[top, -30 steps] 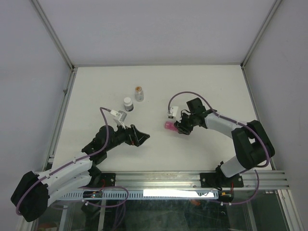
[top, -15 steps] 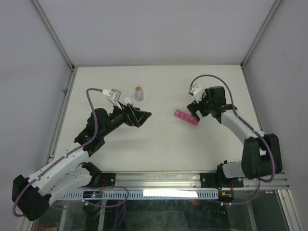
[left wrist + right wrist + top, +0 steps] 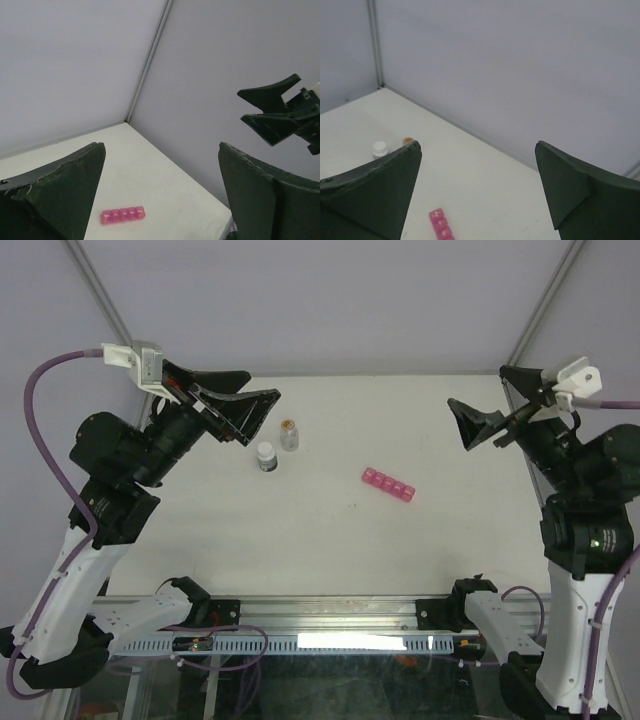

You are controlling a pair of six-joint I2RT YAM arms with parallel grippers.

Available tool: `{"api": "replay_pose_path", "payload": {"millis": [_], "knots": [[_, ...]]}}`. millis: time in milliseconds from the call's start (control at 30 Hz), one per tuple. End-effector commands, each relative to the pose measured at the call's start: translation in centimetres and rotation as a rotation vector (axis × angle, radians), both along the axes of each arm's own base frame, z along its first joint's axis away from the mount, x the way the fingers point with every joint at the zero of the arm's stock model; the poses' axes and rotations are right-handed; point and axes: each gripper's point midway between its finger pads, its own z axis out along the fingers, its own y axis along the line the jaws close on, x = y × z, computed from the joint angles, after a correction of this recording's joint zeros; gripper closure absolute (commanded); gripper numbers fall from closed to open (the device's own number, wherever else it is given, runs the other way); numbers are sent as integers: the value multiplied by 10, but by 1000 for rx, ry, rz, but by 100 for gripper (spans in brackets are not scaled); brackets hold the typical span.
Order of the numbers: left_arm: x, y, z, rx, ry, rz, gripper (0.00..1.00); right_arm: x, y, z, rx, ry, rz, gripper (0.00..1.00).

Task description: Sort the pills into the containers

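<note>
Your pink pill organiser lies flat on the bench, with nothing touching it. Both claws are raised, spread wide and empty: the left claw well to the organiser's left, the right claw to its right. A white-capped bottle and a clear bottle stand together left of the organiser.

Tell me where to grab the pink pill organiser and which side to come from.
Take the pink pill organiser at its middle, pinching across the narrow width, and come straight down from above. It lies flat on the table as a low, slanted strip, so its two long sides are probably the only faces a tool can pinch. Nothing stands close beside it.
</note>
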Motion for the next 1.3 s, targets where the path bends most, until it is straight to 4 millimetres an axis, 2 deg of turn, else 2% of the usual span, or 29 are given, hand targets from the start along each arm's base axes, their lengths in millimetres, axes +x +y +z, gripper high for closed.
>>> {"api": "replay_pose_path", "payload": {"millis": [0,100,200,267,367,767,1267], "knots": [[-12,12,7,61,-4,15,1,-32,23,6,154,113,134,1],[-24,15,12,57,-20,-8,1,-38,24,14,250,148,133,1],[-34,20,16,49,-32,-19,1,-32,14,21,319,156,62,1],[-39,23,19,42,-40,-21,1,-26,5,23,335,150,4,1],[-44,26,21,37,-51,-25,1,-27,1,27,328,140,-15,1],[-44,29,14,65,-60,-7,1,-27,12,24,270,152,48,1],[-37,23,5,104,-59,-11,1,-14,13,17,204,163,60,1]]}}
